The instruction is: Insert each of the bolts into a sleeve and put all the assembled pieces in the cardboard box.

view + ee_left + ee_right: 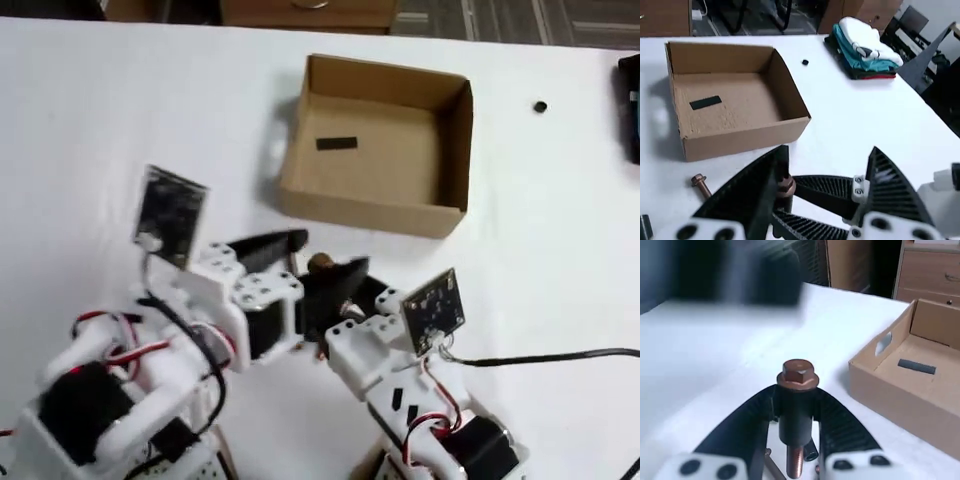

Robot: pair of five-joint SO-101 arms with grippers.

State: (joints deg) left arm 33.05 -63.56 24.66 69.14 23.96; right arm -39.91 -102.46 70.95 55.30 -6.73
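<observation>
My right gripper (pixel 796 396) is shut on a black sleeve (pixel 796 415) held upright, with a copper bolt (pixel 798 374) through it, its hex head on top and its thread below. In the high view this gripper (pixel 337 278) sits just in front of the cardboard box (pixel 370 215), the bolt head (pixel 320 263) at its tip. My left gripper (pixel 829 150) stands open, its fingers on either side of the right gripper's tip and the bolt head (pixel 785 185). A second copper bolt (pixel 700 183) lies loose on the table in front of the box (pixel 745 137).
A small black oblong piece (pixel 337 143) lies on the floor of the open box. A small black item (pixel 540 105) rests on the table to the box's right. Folded clothes (pixel 865 47) and a dark device (pixel 630 95) sit at the table's right side.
</observation>
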